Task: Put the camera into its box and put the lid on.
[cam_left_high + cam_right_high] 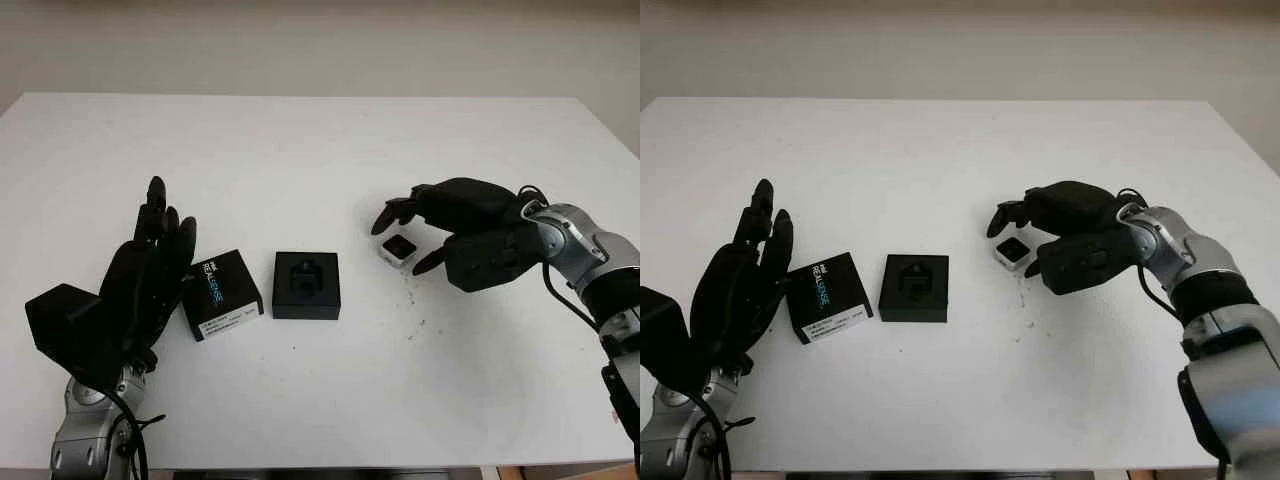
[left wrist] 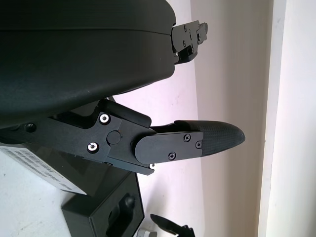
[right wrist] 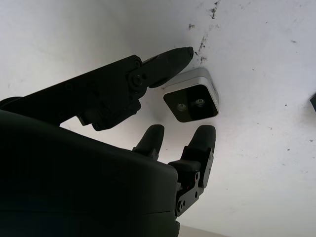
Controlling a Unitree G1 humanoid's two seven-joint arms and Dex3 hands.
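While the left robot hand (image 1: 150, 270) waits open beside the lid (image 1: 222, 294), the right robot hand (image 1: 450, 225) brackets the camera (image 1: 398, 248), fingers not yet clamped. Next it likely must pinch, lift and carry it to the open box (image 1: 306, 285).

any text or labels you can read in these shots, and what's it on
"REALSENSE": printed along the top face of the black lid, which lies on the table beside the left hand.
A smaller word above it on the lid: too small to read.
White sticker on the lid's side: lines of print, too small to read.
Camera and box: no readable text.
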